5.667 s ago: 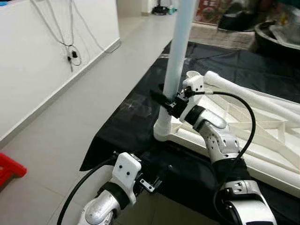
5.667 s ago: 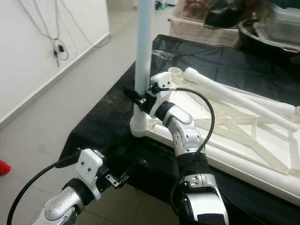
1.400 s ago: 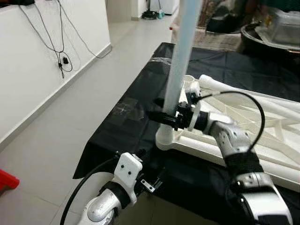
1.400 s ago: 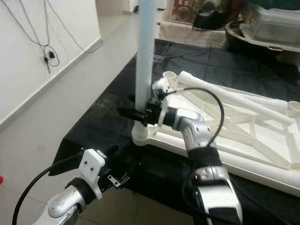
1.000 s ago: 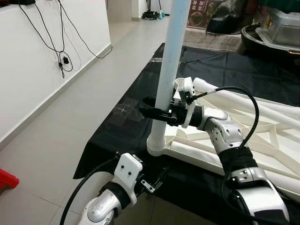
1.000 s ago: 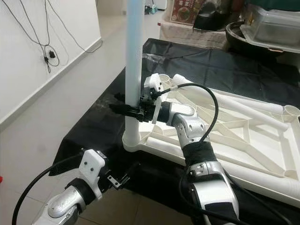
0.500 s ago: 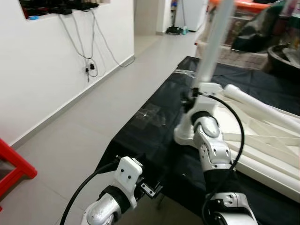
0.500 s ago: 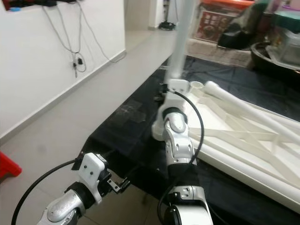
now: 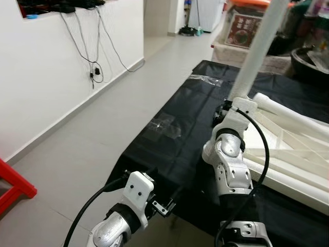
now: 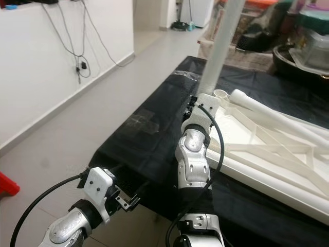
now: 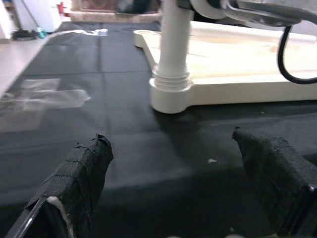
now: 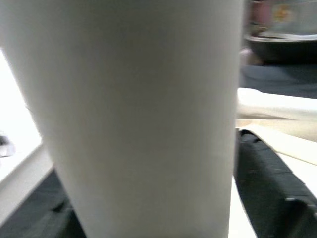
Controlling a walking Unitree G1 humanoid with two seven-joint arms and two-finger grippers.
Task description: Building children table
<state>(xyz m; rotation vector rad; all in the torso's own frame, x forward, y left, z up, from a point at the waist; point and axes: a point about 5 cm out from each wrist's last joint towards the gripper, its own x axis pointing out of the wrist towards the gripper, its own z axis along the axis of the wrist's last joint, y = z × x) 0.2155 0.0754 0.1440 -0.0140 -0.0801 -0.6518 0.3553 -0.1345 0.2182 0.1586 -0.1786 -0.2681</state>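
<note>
A white children's table [image 10: 267, 149] lies upside down on a black cloth. One white table leg [image 9: 257, 51] stands in its near-left corner socket [image 11: 171, 96], leaning slightly. My right gripper [image 10: 192, 104] is behind its own wrist, shut on the lower part of that leg; in the right wrist view the leg [image 12: 143, 119] sits between the black fingers [image 12: 267, 183]. A second leg [image 10: 272, 116] lies loose across the underside of the table. My left gripper [image 11: 178, 193] hangs open at the near edge of the cloth, apart from the socket.
The black cloth [image 9: 175, 123] covers a low platform whose edge is just before me. A white wall with hanging cables [image 9: 87, 51] runs along the left across bare floor. A red stool [image 9: 10, 185] stands at the lower left. Boxes and clutter [image 9: 241, 31] fill the back.
My right wrist has turned around the leg, from fingers reaching sideways to the forearm standing upright in front of it, still holding. The head view has shifted. The left arm is unchanged.
</note>
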